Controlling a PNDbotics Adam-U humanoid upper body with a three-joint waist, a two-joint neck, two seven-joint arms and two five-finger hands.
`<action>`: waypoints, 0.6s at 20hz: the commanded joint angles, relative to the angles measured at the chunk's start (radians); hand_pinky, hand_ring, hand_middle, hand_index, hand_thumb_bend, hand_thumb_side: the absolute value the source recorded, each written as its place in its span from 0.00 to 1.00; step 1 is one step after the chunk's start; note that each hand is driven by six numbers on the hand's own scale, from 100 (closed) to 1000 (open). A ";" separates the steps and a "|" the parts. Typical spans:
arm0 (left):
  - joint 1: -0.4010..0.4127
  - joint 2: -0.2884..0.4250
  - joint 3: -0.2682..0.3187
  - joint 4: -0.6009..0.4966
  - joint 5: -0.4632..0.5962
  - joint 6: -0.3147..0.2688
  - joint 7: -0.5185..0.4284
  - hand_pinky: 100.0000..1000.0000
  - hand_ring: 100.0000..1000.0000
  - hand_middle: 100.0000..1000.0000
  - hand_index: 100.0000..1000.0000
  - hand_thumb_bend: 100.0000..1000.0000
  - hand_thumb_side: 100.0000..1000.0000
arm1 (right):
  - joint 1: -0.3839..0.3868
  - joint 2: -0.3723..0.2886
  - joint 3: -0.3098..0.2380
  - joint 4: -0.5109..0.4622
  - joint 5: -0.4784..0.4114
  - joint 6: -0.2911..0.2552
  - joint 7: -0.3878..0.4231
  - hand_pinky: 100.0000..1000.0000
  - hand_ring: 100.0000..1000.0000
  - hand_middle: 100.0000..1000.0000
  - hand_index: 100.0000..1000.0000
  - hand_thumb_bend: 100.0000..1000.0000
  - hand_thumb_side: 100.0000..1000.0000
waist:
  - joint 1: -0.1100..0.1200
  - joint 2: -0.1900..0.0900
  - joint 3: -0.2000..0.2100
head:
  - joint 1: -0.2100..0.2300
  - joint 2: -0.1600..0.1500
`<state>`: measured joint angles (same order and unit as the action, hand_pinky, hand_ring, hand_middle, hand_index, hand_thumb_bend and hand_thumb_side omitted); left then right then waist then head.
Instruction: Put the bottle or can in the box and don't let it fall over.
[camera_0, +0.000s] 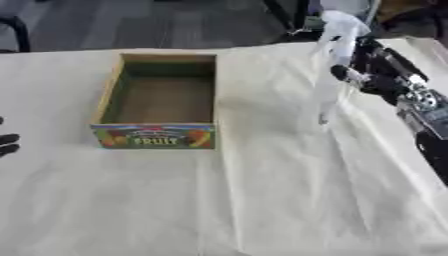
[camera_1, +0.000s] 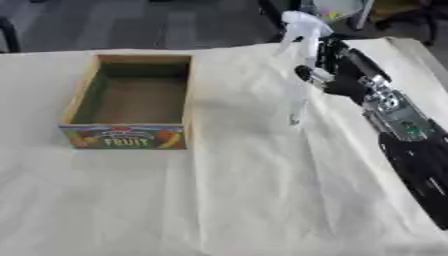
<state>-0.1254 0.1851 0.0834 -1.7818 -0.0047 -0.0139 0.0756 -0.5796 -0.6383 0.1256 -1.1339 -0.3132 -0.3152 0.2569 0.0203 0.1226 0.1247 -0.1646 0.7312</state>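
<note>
A clear spray bottle (camera_0: 329, 85) with a white trigger head stands nearly upright at the right of the table. My right hand (camera_1: 339, 75) is shut on its upper part, just under the head, with the arm coming in from the right. I cannot tell whether the bottle's base touches the cloth. The cardboard box (camera_0: 109, 95), printed FRUIT on its front wall, sits open and empty left of centre, well apart from the bottle. Only the fingers of my left hand (camera_0: 7, 142) show at the left edge, relaxed and holding nothing.
A wrinkled white cloth (camera_0: 262, 200) covers the table. The far edge (camera_0: 245, 47) runs just behind the box, with dark floor beyond. Dark chair legs and other items (camera_0: 293, 20) stand past the far right corner.
</note>
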 joint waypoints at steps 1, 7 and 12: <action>-0.014 0.008 -0.002 -0.019 0.001 -0.002 -0.004 0.69 0.64 0.74 0.83 0.40 0.74 | -0.027 -0.020 -0.002 -0.004 0.009 -0.005 0.000 0.88 0.82 0.72 1.00 0.41 0.24 | 0.000 -0.006 0.003 | -0.007 -0.014; -0.016 0.008 -0.002 -0.020 0.001 -0.002 -0.005 0.69 0.64 0.74 0.83 0.40 0.74 | -0.039 -0.014 0.001 -0.001 0.016 -0.007 -0.002 0.88 0.81 0.71 1.00 0.41 0.25 | 0.001 -0.003 0.008 | -0.012 -0.018; -0.016 0.008 -0.003 -0.020 0.001 -0.002 -0.005 0.69 0.64 0.74 0.82 0.40 0.74 | -0.049 -0.011 0.002 -0.003 0.020 -0.010 -0.003 0.88 0.81 0.71 1.00 0.41 0.25 | 0.001 -0.002 0.010 | -0.015 -0.018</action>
<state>-0.1314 0.1851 0.0828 -1.7820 -0.0044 -0.0138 0.0744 -0.6045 -0.6289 0.1312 -1.1299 -0.3001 -0.3186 0.2538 0.0219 0.1289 0.1320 -0.1777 0.7259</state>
